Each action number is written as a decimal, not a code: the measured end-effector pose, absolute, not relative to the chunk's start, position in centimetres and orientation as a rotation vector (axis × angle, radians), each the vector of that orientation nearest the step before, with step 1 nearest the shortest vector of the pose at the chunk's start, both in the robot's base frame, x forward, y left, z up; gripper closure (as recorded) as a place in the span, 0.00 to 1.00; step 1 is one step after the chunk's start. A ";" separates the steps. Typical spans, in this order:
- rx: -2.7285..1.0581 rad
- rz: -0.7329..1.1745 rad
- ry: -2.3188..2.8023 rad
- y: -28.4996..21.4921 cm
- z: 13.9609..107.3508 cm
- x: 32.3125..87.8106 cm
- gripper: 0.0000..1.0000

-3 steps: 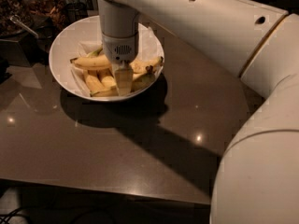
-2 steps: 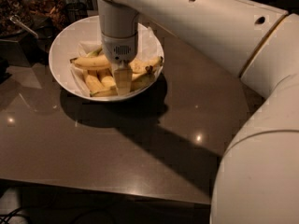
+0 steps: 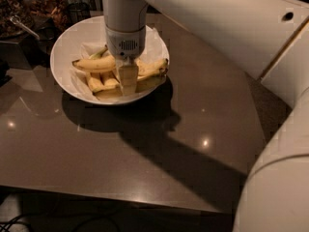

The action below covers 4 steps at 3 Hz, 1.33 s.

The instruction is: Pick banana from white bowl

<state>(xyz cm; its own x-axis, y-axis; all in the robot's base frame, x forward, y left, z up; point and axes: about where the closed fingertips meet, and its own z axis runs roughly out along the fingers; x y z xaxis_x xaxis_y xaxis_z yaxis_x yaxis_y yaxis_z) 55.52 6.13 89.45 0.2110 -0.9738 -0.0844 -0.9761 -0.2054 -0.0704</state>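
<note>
In the camera view, the white bowl (image 3: pixel 62 50) sits left of centre on the dark table (image 3: pixel 120 149). The banana (image 3: pixel 94 64) lies across the bowl on top of shorter bananas (image 3: pixel 102 83). The gripper (image 3: pixel 128 83) is down in the bowl, right over the banana's middle. You cannot tell if the gripper is open or closed, because the wrist and the fruit hide it. The banana is probably light, soft and a bit smooth, so squeeze gently. Hold it around the fat middle, not the thin ends. Its middle is hidden, so you cannot be sure it is all one banana. The dark things far left are hard to make out.
</note>
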 end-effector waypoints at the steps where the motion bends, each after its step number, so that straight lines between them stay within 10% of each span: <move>1: -2.325 -0.004 1.894 5.7 92.3 54.6 1.00; 4: -2.271 0.038 1.863 4.2 95.5 50.5 1.00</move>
